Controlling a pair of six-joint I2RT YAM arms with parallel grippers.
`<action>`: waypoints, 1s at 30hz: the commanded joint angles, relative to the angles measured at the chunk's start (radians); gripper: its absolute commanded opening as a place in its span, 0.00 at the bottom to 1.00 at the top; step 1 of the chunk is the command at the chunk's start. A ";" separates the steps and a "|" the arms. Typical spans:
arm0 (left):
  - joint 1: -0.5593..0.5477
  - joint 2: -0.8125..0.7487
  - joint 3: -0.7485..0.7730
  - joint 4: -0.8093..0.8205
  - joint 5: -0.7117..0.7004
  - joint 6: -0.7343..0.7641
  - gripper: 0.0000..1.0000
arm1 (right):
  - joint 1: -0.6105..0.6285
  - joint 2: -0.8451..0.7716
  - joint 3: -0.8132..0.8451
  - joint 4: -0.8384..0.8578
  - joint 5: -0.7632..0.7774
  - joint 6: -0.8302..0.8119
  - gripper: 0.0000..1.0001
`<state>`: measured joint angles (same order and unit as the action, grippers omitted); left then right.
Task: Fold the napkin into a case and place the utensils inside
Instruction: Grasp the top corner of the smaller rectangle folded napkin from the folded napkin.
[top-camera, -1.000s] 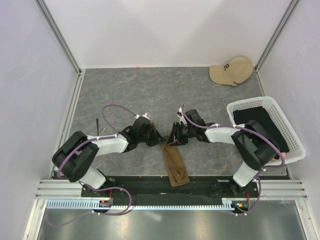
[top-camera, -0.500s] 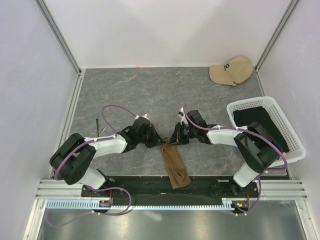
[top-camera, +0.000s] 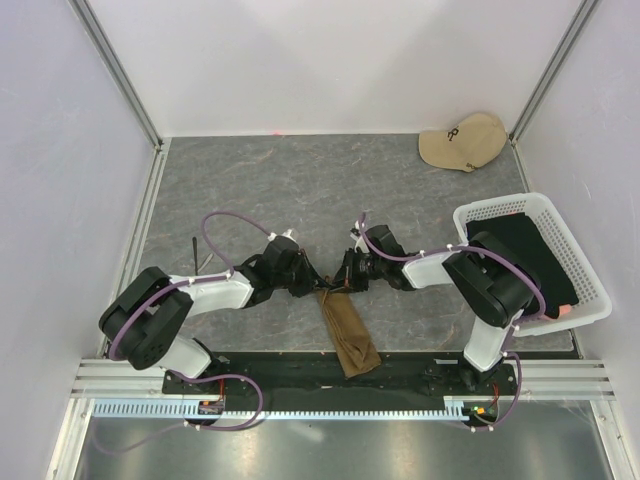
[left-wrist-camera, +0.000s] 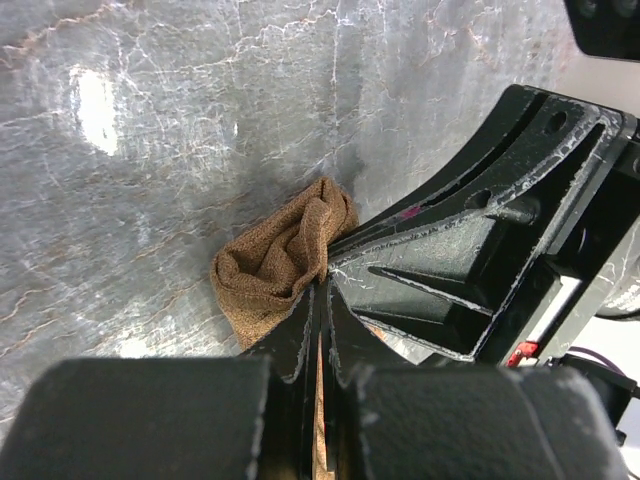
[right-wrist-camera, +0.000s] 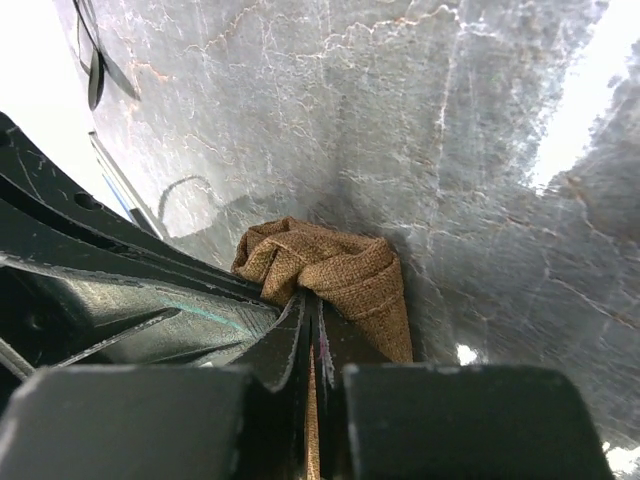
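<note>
- Worktop (top-camera: 300, 190): grey, marbled surface, walled in by pale panels on three sides.
- Napkin (top-camera: 346, 330): olive-brown cloth folded into a narrow flat strip. It lies at the near middle of the worktop between the two arms, running from the jaws toward the near edge, where its end rests on the black base strip.
- The napkin's far end is bunched into a crumpled knot at the point where both sets of jaws meet, as the left wrist view (left-wrist-camera: 280, 260) and the right wrist view (right-wrist-camera: 335, 262) both show.
- Left arm (top-camera: 215, 290): reaches in low from the left. Left jaws are all but closed, a thin slit between them, pinching the bunched end of the napkin.
- Right arm (top-camera: 430, 268): reaches in low from the right. Right jaws are likewise nearly closed, with brown cloth caught in the slit.
- The two sets of jaws sit tip to tip, just beside each other on the same end of the cloth.
- Thin dark stick (top-camera: 195, 252): lies on the worktop well apart to the left; too small to identify.
- White basket (top-camera: 500, 205): right side, holding black fabric (top-camera: 525, 250).
- Beige cap (top-camera: 462, 140): far right corner.
</note>
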<state>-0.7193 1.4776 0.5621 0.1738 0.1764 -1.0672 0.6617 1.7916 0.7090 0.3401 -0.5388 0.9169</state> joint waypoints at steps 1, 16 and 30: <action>-0.031 0.020 -0.021 0.072 0.058 -0.062 0.02 | 0.012 0.002 -0.014 0.068 0.063 0.008 0.12; -0.029 -0.034 0.036 -0.051 0.012 0.033 0.02 | -0.010 -0.250 -0.051 -0.204 0.082 -0.092 0.39; -0.037 -0.039 0.035 -0.028 0.038 0.023 0.02 | 0.049 -0.196 -0.094 -0.043 0.062 -0.026 0.17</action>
<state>-0.7444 1.4521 0.5716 0.1349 0.1936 -1.0706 0.6907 1.5715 0.6285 0.1902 -0.4603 0.8616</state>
